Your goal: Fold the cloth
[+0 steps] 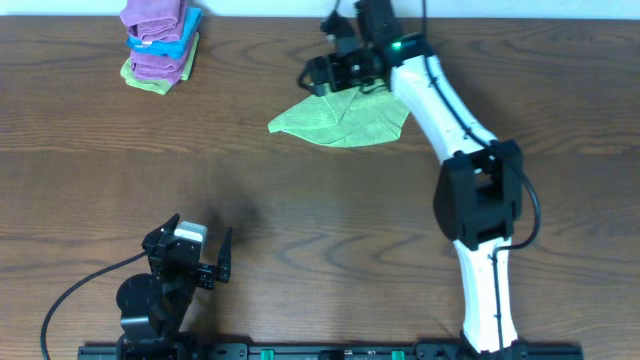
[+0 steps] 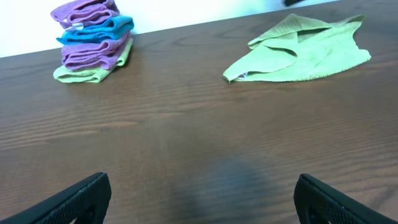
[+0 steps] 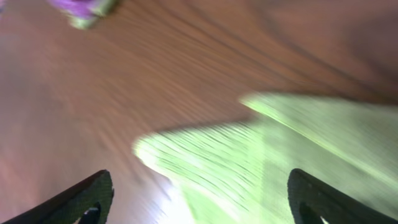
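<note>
The lime-green cloth [image 1: 345, 118] lies crumpled and partly folded over itself at the far middle of the wooden table; it also shows in the left wrist view, cloth [image 2: 305, 53]. My right gripper [image 1: 335, 70] hovers over its far edge. In the blurred right wrist view the cloth [image 3: 280, 162] spreads below the right gripper [image 3: 199, 199], whose jaws stand wide apart with nothing between them. My left gripper [image 1: 200, 250] rests near the front left, well away from the cloth. It is open over bare table, left gripper [image 2: 202, 199].
A stack of folded towels [image 1: 160, 45], purple, blue and light green, stands at the far left; it is also seen as the stack [image 2: 93, 43] from the left wrist. The table's far edge runs just behind the stack and the cloth.
</note>
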`<state>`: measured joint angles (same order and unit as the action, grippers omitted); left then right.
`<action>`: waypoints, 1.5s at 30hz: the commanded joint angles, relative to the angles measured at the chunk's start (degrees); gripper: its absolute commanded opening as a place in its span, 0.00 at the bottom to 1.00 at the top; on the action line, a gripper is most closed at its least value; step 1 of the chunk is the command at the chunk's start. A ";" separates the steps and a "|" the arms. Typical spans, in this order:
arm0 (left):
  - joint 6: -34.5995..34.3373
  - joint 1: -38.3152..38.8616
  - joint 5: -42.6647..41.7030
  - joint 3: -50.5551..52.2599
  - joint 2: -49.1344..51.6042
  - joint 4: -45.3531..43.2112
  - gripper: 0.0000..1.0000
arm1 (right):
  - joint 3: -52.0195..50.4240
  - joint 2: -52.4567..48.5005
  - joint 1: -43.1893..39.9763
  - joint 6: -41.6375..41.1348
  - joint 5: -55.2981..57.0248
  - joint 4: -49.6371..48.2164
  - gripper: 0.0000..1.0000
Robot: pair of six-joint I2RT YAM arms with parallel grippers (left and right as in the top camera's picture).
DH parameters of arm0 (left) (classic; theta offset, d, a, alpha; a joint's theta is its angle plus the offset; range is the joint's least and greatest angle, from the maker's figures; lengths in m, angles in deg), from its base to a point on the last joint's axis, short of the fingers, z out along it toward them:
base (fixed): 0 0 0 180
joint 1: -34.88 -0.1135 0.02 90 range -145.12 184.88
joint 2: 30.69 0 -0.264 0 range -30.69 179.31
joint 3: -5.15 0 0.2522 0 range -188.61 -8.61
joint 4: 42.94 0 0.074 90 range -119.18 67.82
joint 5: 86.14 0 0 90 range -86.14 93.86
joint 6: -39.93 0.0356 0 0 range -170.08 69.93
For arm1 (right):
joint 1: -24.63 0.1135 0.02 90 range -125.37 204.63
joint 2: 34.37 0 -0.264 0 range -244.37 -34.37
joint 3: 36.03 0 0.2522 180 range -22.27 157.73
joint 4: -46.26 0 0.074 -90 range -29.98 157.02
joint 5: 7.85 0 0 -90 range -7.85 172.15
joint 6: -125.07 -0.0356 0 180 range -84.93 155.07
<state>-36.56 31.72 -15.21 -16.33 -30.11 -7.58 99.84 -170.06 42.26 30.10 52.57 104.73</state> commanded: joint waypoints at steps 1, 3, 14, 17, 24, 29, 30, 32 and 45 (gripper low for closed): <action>-0.22 0.20 0.09 1.25 -0.33 0.20 0.95 | 0.70 -0.07 -2.51 0.90 6.71 4.04 0.80; -0.22 0.20 0.09 1.25 -0.33 0.17 0.95 | 0.68 -0.07 -3.13 2.78 10.01 7.32 0.64; -0.22 0.20 0.09 1.25 -0.33 0.17 0.95 | -2.19 -0.35 -3.98 11.52 18.71 18.49 0.41; -0.22 0.20 0.09 1.25 -0.33 0.17 0.95 | -4.28 -0.37 -4.55 12.00 19.10 17.90 0.40; -0.22 0.20 0.09 1.25 -0.33 0.17 0.95 | -8.50 -0.37 -6.27 14.08 18.84 16.22 0.44; -0.22 0.20 0.09 1.25 -0.33 0.17 0.95 | -9.97 -0.39 -6.58 14.10 18.16 15.74 0.48; -0.22 0.20 0.09 1.25 -0.33 0.17 0.95 | -10.67 -0.39 -6.54 14.10 18.14 15.23 0.49; -0.24 0.17 0.09 1.25 -0.33 0.17 0.95 | -11.91 -0.39 -6.47 14.58 16.46 14.38 0.50; -0.24 0.20 0.09 1.25 -0.33 0.17 0.95 | -12.59 -0.37 -6.29 15.13 9.01 14.99 0.41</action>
<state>-36.56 31.72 -15.23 -16.33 -30.11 -7.58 87.57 -170.06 35.94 44.63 63.65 119.31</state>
